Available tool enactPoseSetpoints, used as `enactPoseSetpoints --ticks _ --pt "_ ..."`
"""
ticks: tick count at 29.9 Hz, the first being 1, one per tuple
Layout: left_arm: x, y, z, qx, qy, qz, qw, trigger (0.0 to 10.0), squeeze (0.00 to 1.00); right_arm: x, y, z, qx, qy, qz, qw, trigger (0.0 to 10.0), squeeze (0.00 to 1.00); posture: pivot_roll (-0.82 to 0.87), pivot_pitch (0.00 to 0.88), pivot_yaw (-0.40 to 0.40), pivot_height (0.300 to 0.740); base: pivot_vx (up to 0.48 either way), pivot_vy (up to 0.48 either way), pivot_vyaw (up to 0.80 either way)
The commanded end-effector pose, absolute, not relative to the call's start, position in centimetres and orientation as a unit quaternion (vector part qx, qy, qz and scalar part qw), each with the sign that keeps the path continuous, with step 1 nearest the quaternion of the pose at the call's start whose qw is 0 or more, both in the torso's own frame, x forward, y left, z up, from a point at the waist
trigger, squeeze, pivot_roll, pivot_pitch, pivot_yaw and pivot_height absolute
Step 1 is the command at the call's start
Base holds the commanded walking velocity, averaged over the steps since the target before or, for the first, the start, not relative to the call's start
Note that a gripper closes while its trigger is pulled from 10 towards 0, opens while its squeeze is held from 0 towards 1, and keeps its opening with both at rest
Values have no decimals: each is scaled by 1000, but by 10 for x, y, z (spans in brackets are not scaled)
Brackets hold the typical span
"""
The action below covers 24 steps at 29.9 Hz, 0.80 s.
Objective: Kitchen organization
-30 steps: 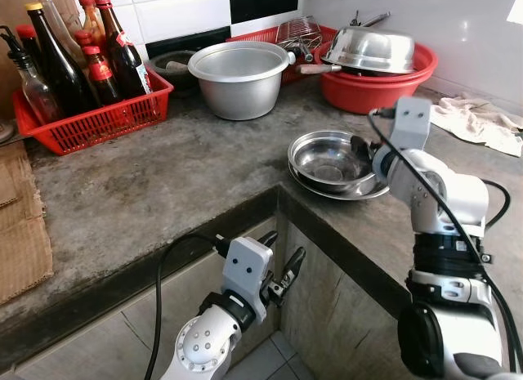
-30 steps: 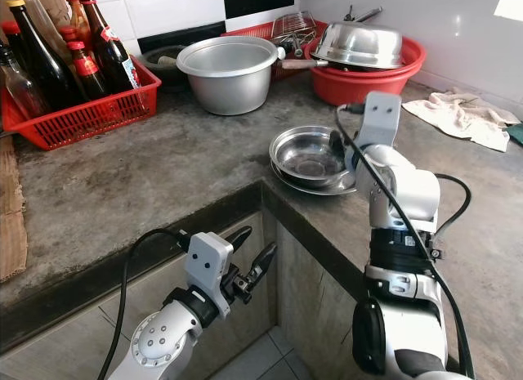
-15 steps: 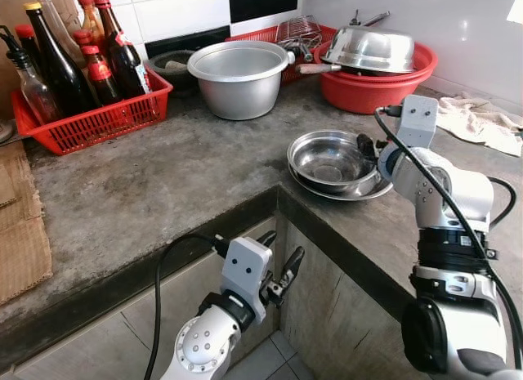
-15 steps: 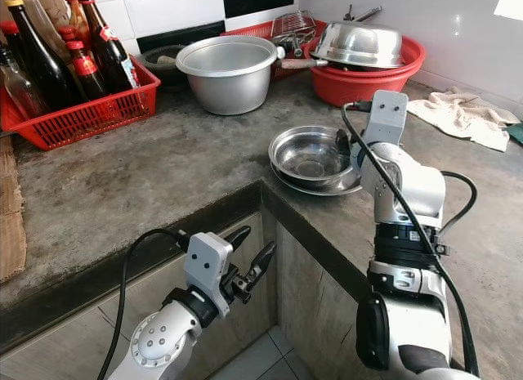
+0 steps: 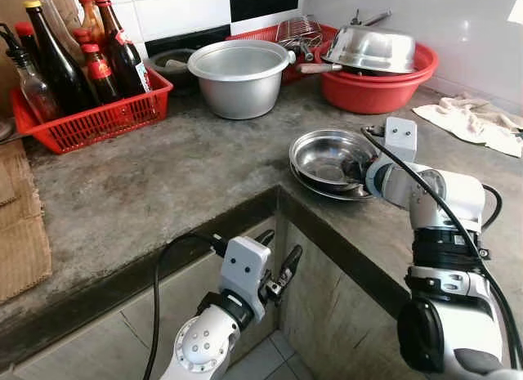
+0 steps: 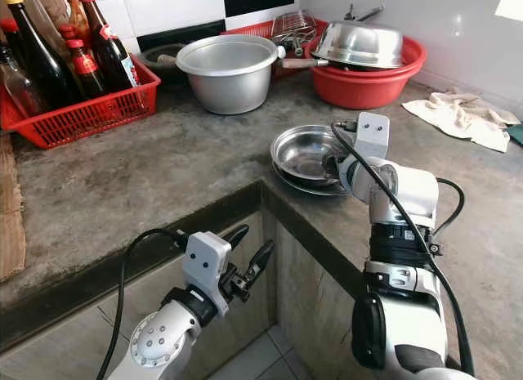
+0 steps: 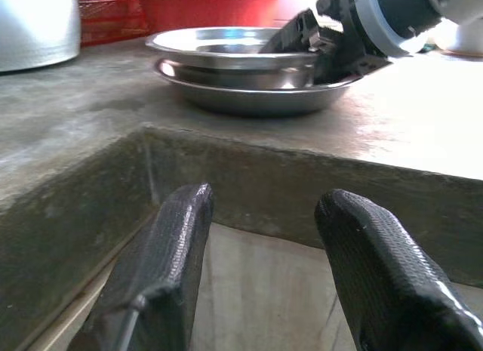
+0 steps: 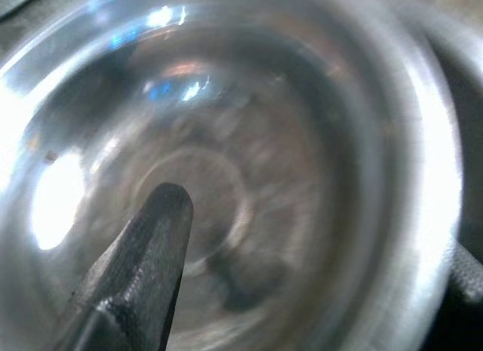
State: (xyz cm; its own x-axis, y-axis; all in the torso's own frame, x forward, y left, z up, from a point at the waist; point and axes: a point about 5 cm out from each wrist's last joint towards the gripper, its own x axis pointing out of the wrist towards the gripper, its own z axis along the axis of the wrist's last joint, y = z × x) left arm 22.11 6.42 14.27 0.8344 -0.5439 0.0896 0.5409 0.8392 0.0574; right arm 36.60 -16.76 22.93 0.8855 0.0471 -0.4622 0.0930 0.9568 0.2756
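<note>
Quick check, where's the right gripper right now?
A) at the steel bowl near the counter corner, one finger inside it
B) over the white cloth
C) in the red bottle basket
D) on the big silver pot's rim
A: the right gripper sits at the steel bowl's rim, and its wrist view shows one black finger over the inside of the bowl.

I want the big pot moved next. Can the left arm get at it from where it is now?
Probably not as it stands: the left gripper hangs below the counter edge, open, while the pot sits far back near the wall.
</note>
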Motion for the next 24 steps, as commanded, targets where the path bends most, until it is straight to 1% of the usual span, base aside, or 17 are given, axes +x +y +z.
enactPoseSetpoints --ticks 1,2,3,9,17,24 --pt "221 65 146 23 -62 -280 958 10000 0 365 -168 218 181 276 -11 944 10000 0 90 88 -23 740 0 0 0" --pt "221 65 147 23 -62 -279 958 10000 0 364 -168 216 190 281 -12 941 3294 0 94 88 -26 740 0 0 0" --pt "222 65 147 23 -62 -279 958 10000 0 364 -169 214 197 285 -15 938 0 0 94 88 -26 740 0 0 0" --pt "222 66 147 24 -64 -273 960 10000 0 362 -171 207 203 297 -25 933 0 0 97 87 -33 740 0 0 0" --pt "223 67 148 28 -65 -272 960 10000 0 362 -171 210 238 285 -44 928 0 0 97 79 -30 740 0 0 0" --pt "223 68 147 28 -65 -270 960 10000 0 364 -178 224 275 228 -64 932 0 0 94 71 -28 740 0 0 0"
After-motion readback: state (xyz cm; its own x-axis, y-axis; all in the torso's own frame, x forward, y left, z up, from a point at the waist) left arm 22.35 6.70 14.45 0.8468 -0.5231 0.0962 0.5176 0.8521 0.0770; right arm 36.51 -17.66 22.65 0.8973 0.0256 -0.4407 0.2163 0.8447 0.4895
